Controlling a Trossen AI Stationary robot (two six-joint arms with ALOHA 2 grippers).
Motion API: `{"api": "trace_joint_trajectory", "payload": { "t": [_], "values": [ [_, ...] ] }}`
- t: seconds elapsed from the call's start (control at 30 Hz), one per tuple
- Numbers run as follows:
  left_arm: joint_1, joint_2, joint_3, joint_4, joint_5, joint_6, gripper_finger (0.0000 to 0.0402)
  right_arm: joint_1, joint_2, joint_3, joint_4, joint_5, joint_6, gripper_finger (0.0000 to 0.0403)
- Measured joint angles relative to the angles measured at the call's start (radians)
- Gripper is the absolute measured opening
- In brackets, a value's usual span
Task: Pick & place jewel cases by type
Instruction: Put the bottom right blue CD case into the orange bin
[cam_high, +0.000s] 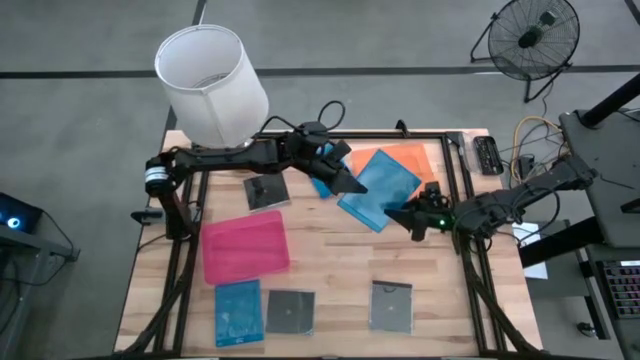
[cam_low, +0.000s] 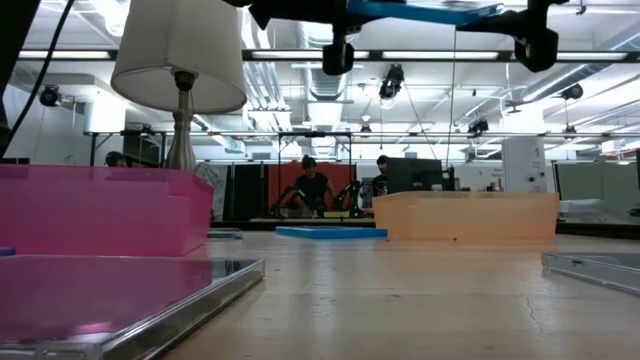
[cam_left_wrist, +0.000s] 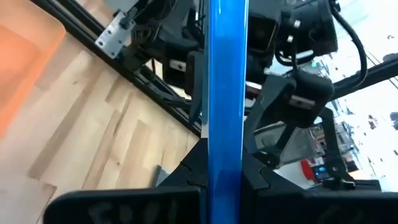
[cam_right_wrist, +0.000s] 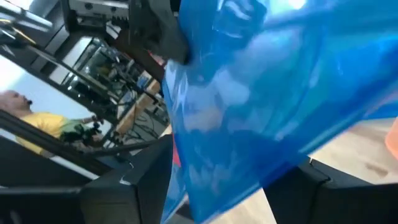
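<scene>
A translucent blue jewel case (cam_high: 381, 186) hangs in the air above the orange tray (cam_high: 415, 158) at the far middle of the desk (cam_high: 330, 270), seen edge-on in the left wrist view as a thin bright strip. The left pincer (cam_high: 352, 183) is pressed together on the middle of one edge of it; the right pincer (cam_high: 408, 214) stands at the opposite edge with its fingers spread to either side of the case, not pinching it. Another blue case (cam_high: 322, 182) lies flat beneath the left arm, and a dark case (cam_high: 266, 190) lies just beside it. Along the near edge lie a blue case (cam_high: 238, 312), a dark case (cam_high: 290, 311) just beside it, and another dark case (cam_high: 391, 305) apart to the right. The pink tray (cam_high: 246, 247) sits left of centre, with bare wood between it and the right pincer. A white lamp (cam_high: 213, 71) stands at the far left corner.
</scene>
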Motion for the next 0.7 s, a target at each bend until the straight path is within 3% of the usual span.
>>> {"api": "trace_joint_trajectory", "payload": {
  "t": [0.3, 0.7],
  "values": [
    [0.000, 0.000, 0.000, 0.014, 0.013, -0.029, 0.0005, 0.000, -0.006, 0.000, 0.015, 0.022, -0.011, 0.0190],
    [-0.001, -0.001, 0.000, 0.016, 0.015, -0.024, 0.0005, 0.001, -0.006, 0.000, 0.021, 0.013, -0.029, 0.0058]
  ]
}}
